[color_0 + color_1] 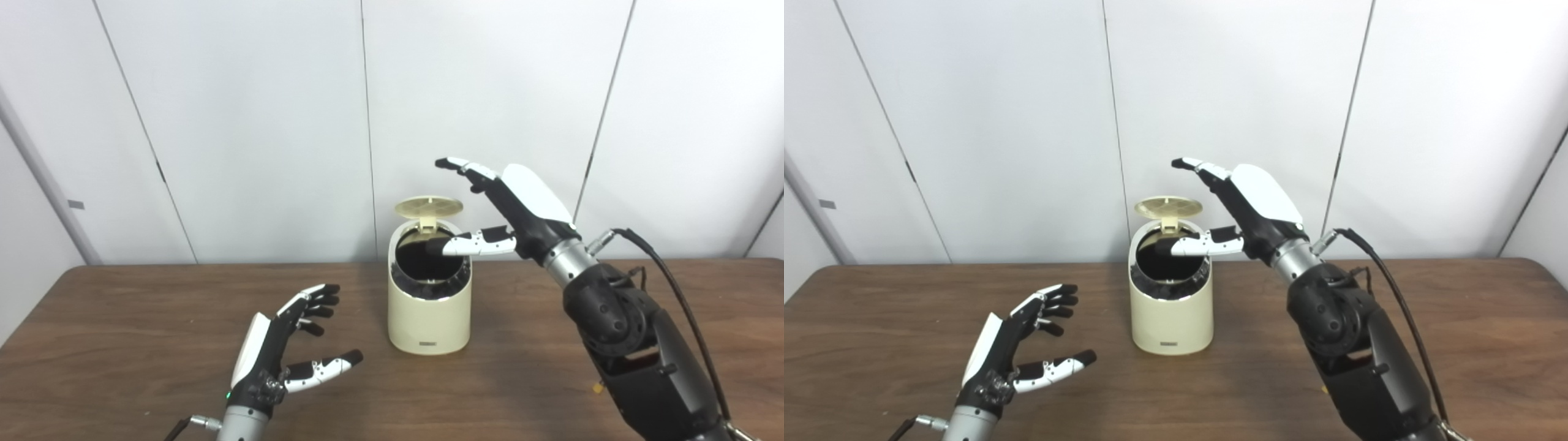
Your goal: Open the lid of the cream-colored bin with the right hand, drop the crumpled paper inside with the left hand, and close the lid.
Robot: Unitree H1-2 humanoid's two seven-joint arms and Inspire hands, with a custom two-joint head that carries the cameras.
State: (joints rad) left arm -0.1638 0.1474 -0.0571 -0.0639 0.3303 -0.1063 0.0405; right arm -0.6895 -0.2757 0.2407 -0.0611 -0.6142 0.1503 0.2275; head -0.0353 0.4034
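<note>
My right hand (520, 211) hangs above and just to the right of the mouth of the cream-colored bin (429, 312), fingers spread and holding nothing. The fingers reach out over the raised lid (429, 207) without touching it that I can see, while my thumb crosses in front of the dark opening. I judge it sits there because the lid is its job: from this height it can come down on the lid to shut it.

My left hand (288, 349) is low over the bench (122, 343), off to the left of the bin and nearer to me, palm turned toward the bin, fingers apart and curled loosely around nothing. No crumpled paper shows in it, on the bench around it, or anywhere else in view. The bin's inside is too dark to tell whether the paper lies within. If it does, closing is what remains.

The bin stands upright between my two hands, a short rounded cylinder with a slanted top, pale cream walls and a small dark label low on its front. A dark liner rings the mouth. The lid is a thin round disc, hinged at the far edge and tipped up nearly flat to my view, its ribbed underside showing.
</note>
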